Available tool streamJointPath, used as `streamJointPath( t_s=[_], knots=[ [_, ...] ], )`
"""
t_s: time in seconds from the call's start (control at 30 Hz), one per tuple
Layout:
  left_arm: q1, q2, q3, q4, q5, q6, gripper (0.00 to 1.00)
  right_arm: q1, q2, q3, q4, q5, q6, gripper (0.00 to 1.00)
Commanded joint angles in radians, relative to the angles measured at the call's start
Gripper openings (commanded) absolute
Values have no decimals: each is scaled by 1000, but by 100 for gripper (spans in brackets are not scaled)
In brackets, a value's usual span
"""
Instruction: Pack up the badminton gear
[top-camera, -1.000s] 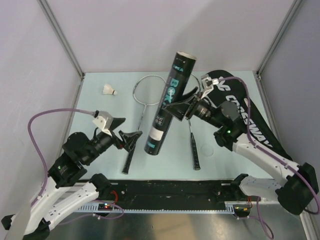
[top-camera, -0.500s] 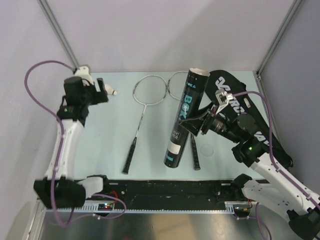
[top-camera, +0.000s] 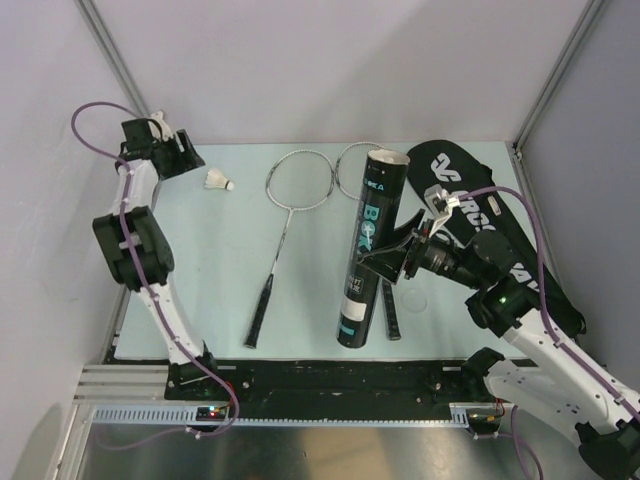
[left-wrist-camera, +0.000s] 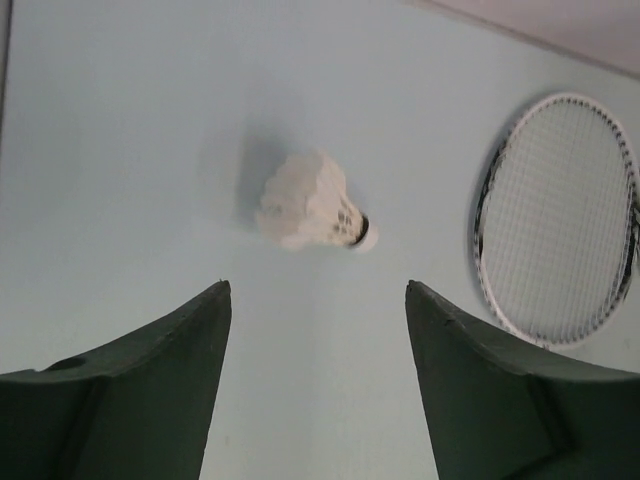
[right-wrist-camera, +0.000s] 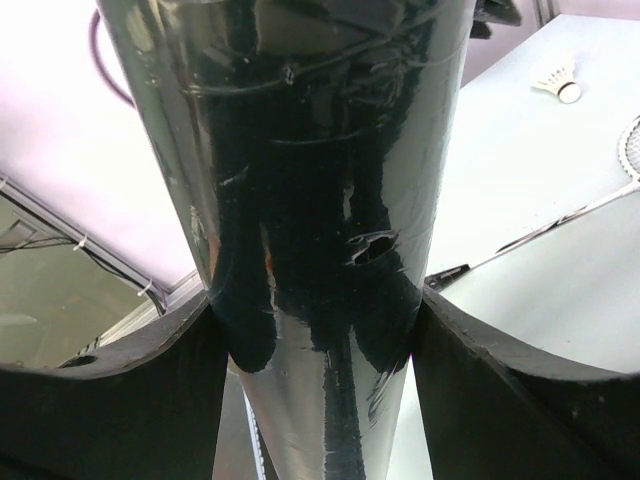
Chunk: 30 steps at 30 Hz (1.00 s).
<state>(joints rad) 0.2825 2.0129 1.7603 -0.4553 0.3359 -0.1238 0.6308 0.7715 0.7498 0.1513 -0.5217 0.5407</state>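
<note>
The black tube (top-camera: 365, 250) stands nearly upright above the table, and my right gripper (top-camera: 397, 260) is shut on its middle. It fills the right wrist view (right-wrist-camera: 320, 180) between the fingers. One white shuttlecock (top-camera: 218, 181) lies at the far left. My left gripper (top-camera: 183, 160) is open just beyond it, and in the left wrist view the shuttlecock (left-wrist-camera: 310, 203) lies ahead of the open gripper (left-wrist-camera: 315, 300). One racket (top-camera: 285, 215) lies in the middle. The second racket (top-camera: 389, 310) is partly hidden behind the tube. The black CROSSWAY bag (top-camera: 500, 225) lies at the right. Other shuttlecocks are not visible.
The left arm is stretched up along the left wall (top-camera: 60, 150) into the far corner. A faint clear round disc (top-camera: 418, 298) lies near the second racket's handle. A black rail (top-camera: 330, 385) runs along the near edge.
My left arm swung from the near left up to the far left corner beside the shuttlecock. My right gripper carried the tube rightwards and nearer, and the tube now stands more upright.
</note>
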Motion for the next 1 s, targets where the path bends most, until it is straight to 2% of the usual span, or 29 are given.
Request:
streamJointPath(
  t_s=[0.0, 0.17, 0.3, 0.4, 0.47, 0.57, 0.8, 0.97],
  knots=[
    [11, 180, 206, 21, 166, -47, 72, 1, 26, 12, 101, -39, -2, 39],
    [10, 367, 371, 22, 245, -110, 63, 5, 72, 13, 113, -57, -1, 39],
    [8, 436, 411, 25, 294, -150, 53, 5, 96, 13, 127, -60, -5, 39],
    [8, 444, 406, 32, 332, -170, 34, 2, 103, 19, 120, -56, -19, 39],
    [6, 426, 381, 37, 342, -177, 17, 0, 104, 25, 107, -40, -30, 38],
    [6, 360, 335, 42, 328, -166, 3, 0, 107, 28, 102, -18, -38, 38],
    [3, 192, 222, 44, 308, -192, 0, 3, 140, 27, 55, 1, -94, 38],
    [-31, 1, 66, 44, 295, -216, 0, 3, 191, 44, -74, 45, -290, 39]
  ],
)
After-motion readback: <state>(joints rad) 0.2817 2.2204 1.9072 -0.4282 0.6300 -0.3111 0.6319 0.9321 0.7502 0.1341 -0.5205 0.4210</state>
